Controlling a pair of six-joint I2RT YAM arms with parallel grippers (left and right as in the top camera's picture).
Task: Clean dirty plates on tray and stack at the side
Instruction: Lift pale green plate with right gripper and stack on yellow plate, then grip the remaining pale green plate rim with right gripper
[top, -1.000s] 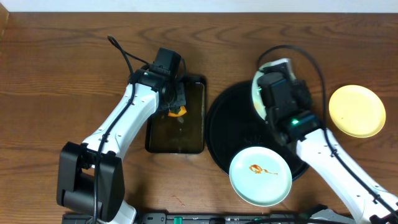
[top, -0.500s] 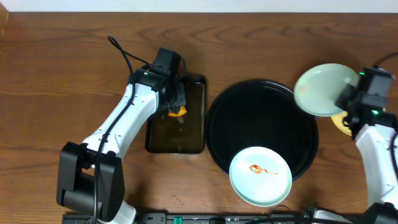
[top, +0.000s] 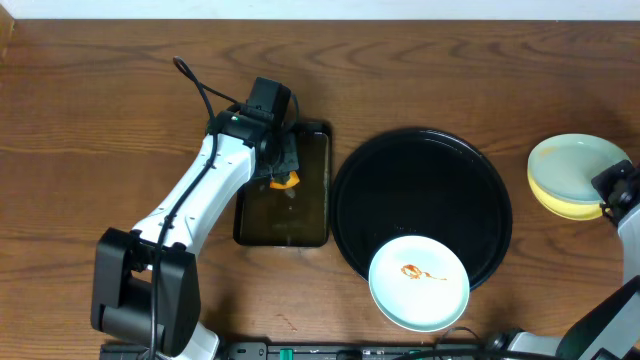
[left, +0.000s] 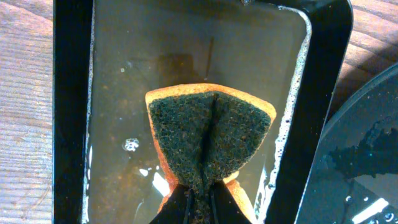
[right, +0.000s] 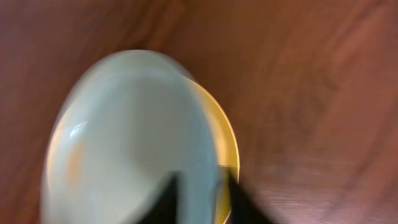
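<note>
The round black tray (top: 420, 190) lies mid-table. A mint-white plate (top: 419, 283) with an orange-red sauce smear sits on its front rim. A second mint-white plate (top: 570, 165) is tilted above the pale yellow plate (top: 560, 203) on the table to the right of the tray. My right gripper (top: 605, 192) is at the tilted plate's right edge. In the blurred right wrist view its fingers (right: 200, 198) straddle the mint plate's (right: 124, 137) rim above the yellow plate (right: 228, 155). My left gripper (left: 199, 202) is shut on a green-and-orange sponge (left: 211, 130).
A smaller rectangular black tray (top: 285, 225) holding soapy water sits left of the round tray; the sponge (top: 287, 180) hangs over it. In the left wrist view its rim (left: 71, 124) and the round tray's edge (left: 367, 155) show. Bare wood surrounds the trays.
My right gripper carried the mint plate from over the round tray rightward and down to just above the yellow plate. The left arm and sponge have not moved.
</note>
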